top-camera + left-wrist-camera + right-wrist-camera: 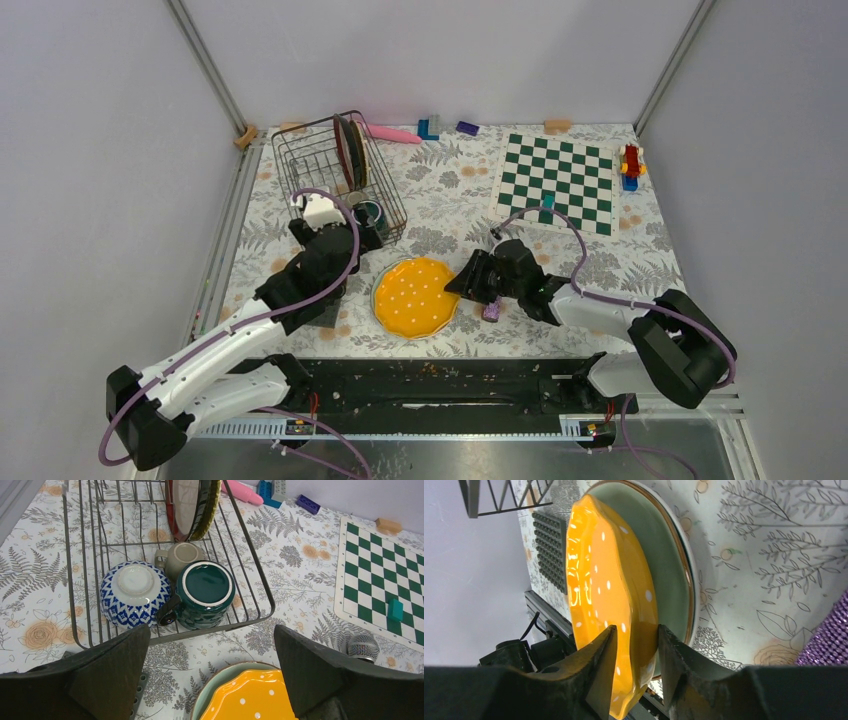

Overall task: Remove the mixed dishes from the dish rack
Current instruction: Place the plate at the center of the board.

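1. Right gripper [636, 630]: fingers clamped on the near rim of the yellow plate [609, 580]. The plate is glossy, white-dotted and scalloped, and sits atop the pale green plate [671, 570].
2. Left gripper [211, 629]: jaws wide apart, holding nothing.
3. Just ahead of the left gripper, the dish rack [253, 560] holds:
   - the dark teal mug [207, 587];
   - the blue-white patterned bowl [134, 592], base up, touching the mug's handle;
   - the small greyish cup [182, 557], behind them;
   - the dark red-rimmed cream plate [187, 505], upright and farthest away.

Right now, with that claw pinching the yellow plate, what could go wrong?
The right gripper pinches the yellow plate by its rim alone, over the green plate; a slip could drop it. The purple glitter cylinder lies close beside that gripper and could get knocked. The teal mug touches the patterned bowl, so the open left gripper might shove the bowl.
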You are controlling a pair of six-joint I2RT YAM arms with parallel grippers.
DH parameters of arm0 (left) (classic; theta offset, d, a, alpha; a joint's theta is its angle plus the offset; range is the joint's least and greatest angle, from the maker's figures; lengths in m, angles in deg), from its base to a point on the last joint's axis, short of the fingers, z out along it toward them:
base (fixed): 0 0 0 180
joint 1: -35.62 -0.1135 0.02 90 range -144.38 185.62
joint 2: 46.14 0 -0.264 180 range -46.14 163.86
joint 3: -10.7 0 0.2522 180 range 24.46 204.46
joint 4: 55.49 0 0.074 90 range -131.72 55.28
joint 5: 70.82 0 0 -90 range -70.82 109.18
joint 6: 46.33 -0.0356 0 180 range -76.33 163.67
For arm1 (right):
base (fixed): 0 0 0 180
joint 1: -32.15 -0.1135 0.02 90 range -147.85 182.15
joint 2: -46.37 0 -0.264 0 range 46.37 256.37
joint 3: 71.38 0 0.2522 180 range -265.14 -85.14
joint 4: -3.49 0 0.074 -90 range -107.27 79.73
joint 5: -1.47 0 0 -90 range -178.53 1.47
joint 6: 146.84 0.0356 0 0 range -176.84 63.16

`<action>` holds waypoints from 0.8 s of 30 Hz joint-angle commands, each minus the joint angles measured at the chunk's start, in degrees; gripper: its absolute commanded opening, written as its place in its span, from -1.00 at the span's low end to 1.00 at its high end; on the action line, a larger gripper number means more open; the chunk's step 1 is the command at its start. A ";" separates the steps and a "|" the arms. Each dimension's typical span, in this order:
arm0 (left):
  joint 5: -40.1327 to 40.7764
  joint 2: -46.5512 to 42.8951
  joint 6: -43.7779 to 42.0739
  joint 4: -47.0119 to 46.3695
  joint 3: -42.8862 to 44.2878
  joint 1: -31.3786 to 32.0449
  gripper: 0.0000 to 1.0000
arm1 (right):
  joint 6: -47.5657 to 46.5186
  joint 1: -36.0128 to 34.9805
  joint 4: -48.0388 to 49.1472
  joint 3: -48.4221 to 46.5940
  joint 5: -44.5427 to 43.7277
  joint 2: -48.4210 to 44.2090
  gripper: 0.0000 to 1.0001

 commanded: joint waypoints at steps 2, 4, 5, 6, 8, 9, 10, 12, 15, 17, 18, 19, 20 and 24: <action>1.74 -1.10 0.43 -1.10 -0.24 -0.42 0.98 | -0.29 -1.00 4.40 -4.75 1.96 -0.83 -0.05; 1.74 -1.04 0.53 -1.09 -0.22 -0.54 0.98 | -0.57 -1.03 3.54 -4.94 1.89 -0.87 0.05; 1.74 -0.99 0.55 -1.06 -0.18 -0.50 0.98 | -0.75 -1.11 3.13 -5.13 1.81 -0.83 0.06; 1.66 -0.91 0.56 -1.04 -0.15 -0.56 0.98 | -0.87 -1.06 2.73 -5.35 1.80 -0.74 0.07; 1.57 -0.58 0.61 -0.91 -0.01 -0.67 0.98 | -1.09 -1.11 2.03 -5.68 1.79 -0.55 0.13; 1.50 -0.48 0.59 -0.81 0.08 -0.70 0.98 | -1.28 -1.09 1.75 -5.79 1.77 -0.36 0.13; 1.48 -0.36 0.56 -0.78 0.15 -0.77 0.98 | -1.33 -1.11 1.64 -5.92 1.81 -0.19 0.13; 1.40 -0.10 0.58 -0.73 0.24 -0.81 0.98 | -1.55 -1.12 1.04 -6.27 1.74 0.12 0.14; 1.39 0.15 0.55 -0.64 0.34 -0.95 0.98 | -2.51 -1.09 -0.68 -7.00 0.51 0.61 0.22; 1.39 0.27 0.52 -0.61 0.31 -1.08 0.98 | -3.39 -1.14 -2.13 -7.53 -0.56 0.85 0.28; 1.39 0.42 0.54 -0.61 0.35 -1.14 0.98 | -3.89 -1.08 -2.84 -7.74 -1.21 0.88 0.29; 1.39 0.58 0.54 -0.47 0.43 -1.19 0.98 | -4.16 -1.13 -3.40 -7.96 -1.48 0.92 0.30; 1.39 0.63 0.59 -0.34 0.51 -1.25 0.98 | -4.46 -1.09 -3.89 -8.20 -2.07 0.84 0.31; 1.14 0.81 0.63 -0.11 0.61 -1.51 0.98 | -6.00 -1.06 -6.55 -9.28 -3.73 0.80 0.36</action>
